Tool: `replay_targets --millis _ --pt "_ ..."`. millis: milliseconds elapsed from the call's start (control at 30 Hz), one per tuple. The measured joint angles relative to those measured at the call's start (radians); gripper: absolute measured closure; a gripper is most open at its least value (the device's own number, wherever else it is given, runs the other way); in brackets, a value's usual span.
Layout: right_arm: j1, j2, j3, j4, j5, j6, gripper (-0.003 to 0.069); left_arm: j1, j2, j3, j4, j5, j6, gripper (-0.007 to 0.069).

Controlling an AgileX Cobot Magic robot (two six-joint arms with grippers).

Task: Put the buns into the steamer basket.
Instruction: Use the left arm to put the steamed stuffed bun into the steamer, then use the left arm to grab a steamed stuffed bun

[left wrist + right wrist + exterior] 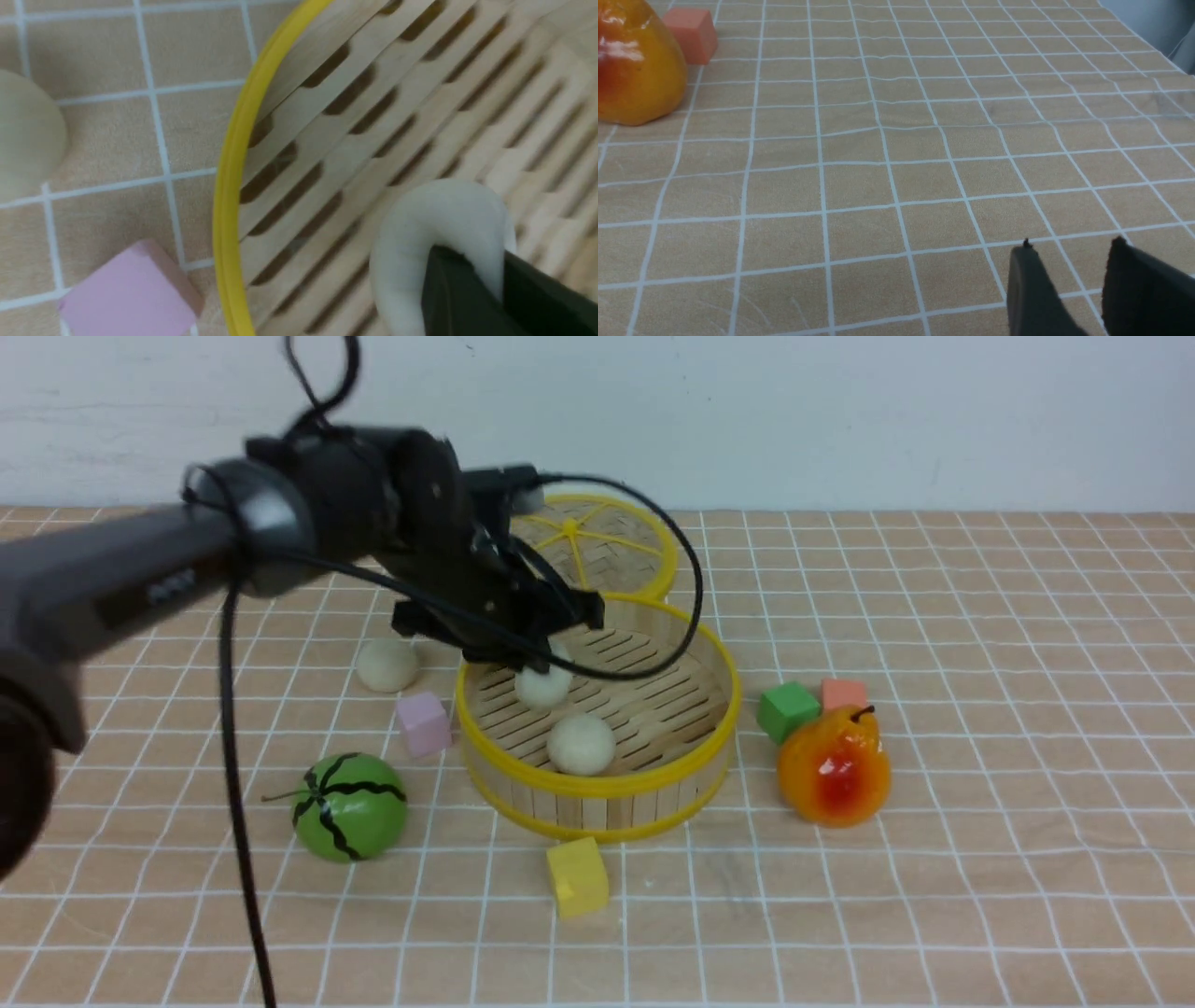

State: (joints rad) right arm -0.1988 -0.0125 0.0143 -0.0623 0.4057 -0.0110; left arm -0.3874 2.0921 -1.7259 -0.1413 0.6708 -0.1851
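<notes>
Left gripper (537,663) stands over the left part of the steamer basket (597,791), jaws nearly shut and opening over the bun (544,686), which sits directly beneath the fingertips and bulges around them in the left wrist view (420,224). The bun is round; no long axis or heading can be told. The second bun (581,743) lies on the basket floor, nearer. The third bun (386,665) rests on the tablecloth (934,896), left of the basket. Right gripper (1071,245) hangs over bare cloth, jaws slightly apart, empty.
</notes>
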Motion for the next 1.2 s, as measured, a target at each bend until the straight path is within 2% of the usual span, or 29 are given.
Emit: replay_targets --millis 100,167,300,400,567,767,967,1200 --pt "0.0 0.0 0.0 0.0 0.0 0.0 0.0418 0.001 0.022 0.0 0.002 -0.006 -0.012 0.047" --pt "0.0 0.0 0.0 0.0 0.0 0.0 0.0418 0.001 0.029 0.0 0.003 -0.006 -0.016 0.0361" --pt "0.0 0.0 0.0 0.0 0.0 0.0 0.0418 0.001 0.015 0.0 0.003 -0.003 -0.018 0.0211" --pt "0.0 0.0 0.0 0.0 0.0 0.0 0.0418 0.001 -0.013 -0.01 0.027 0.031 -0.018 0.0151" --pt "0.0 0.0 0.0 0.0 0.0 0.0 0.0418 0.014 -0.071 -0.061 0.109 0.07 -0.032 0.0133" --pt "0.0 0.0 0.0 0.0 0.0 0.0 0.0418 0.131 -0.092 -0.094 0.157 0.086 -0.089 0.0151" --pt "0.0 0.0 0.0 0.0 0.0 0.0 0.0418 0.236 -0.011 -0.094 0.141 0.089 -0.101 0.0214" --pt "0.0 0.0 0.0 0.0 0.0 0.0 0.0418 0.245 0.067 -0.094 0.13 0.013 -0.101 0.0295"
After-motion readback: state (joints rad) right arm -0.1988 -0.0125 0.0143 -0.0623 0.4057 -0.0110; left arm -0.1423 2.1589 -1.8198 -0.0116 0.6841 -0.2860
